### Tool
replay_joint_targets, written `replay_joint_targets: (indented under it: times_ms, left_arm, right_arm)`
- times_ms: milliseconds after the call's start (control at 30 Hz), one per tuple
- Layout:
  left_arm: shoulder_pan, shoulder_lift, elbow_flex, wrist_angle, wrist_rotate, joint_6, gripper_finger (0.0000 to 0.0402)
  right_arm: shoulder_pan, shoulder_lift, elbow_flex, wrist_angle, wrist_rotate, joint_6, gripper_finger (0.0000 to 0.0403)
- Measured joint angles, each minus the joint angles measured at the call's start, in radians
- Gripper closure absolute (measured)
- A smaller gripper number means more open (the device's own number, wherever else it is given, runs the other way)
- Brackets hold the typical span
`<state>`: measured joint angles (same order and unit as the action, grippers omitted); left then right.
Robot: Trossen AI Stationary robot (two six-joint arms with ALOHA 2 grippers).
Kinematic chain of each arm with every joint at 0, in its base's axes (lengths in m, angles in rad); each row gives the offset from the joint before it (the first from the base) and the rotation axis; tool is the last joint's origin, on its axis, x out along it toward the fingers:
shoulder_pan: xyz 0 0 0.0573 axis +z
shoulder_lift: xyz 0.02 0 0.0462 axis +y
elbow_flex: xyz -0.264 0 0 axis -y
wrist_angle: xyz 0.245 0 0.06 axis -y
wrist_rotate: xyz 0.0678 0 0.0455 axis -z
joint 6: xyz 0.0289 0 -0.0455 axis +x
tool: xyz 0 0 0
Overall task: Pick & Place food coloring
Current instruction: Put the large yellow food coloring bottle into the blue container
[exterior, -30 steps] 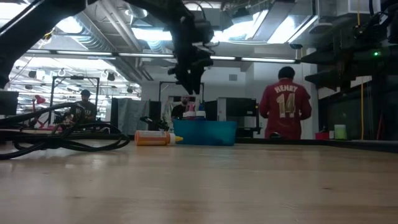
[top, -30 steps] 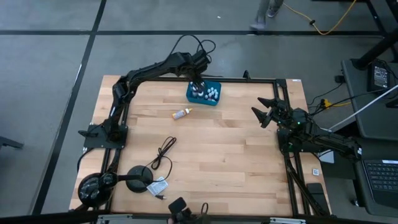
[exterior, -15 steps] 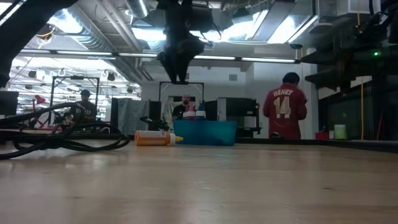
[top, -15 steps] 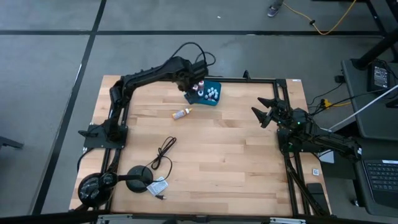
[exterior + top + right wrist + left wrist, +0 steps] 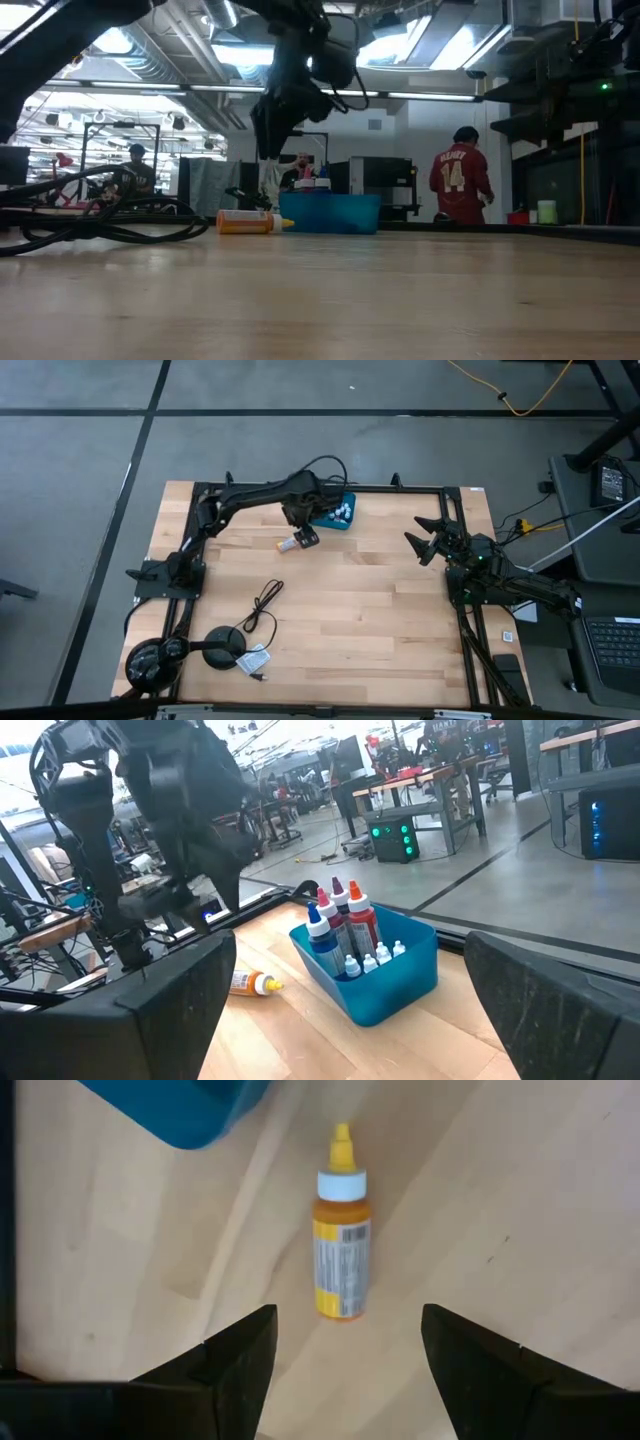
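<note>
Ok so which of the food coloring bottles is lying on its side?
The orange bottle, alone on the wood beside the teal tray. The others stand upright inside the tray. The left gripper hovers open over it.

The surface is pale, smooth wood planking with a matt finish. The orange food coloring bottle looks like glossy plastic, with a white cap and a printed paper label. The teal tray is smooth moulded plastic.

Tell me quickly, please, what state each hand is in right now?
Left hand: open, empty, over the lying orange bottle beside the teal tray.
Right hand: open, empty, waiting at the table's right side.
</note>
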<state>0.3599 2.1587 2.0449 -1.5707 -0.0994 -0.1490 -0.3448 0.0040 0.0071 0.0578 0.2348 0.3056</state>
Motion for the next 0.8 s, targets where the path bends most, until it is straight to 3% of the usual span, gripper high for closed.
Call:
replay_joint_targets:
  times_ms: [433, 800]
  left_arm:
    - [-0.018, 0.135, 0.000, 0.081, -0.029, -0.022, 0.0162]
    - [-0.005, 0.148, -0.032, 0.171, -0.035, -0.009, 0.0162]
  right_arm:
    - [0.000, 0.000, 0.000, 0.000, 0.000, 0.000, 0.0011]
    - [0.000, 0.000, 0.000, 0.000, 0.000, 0.000, 0.0011]
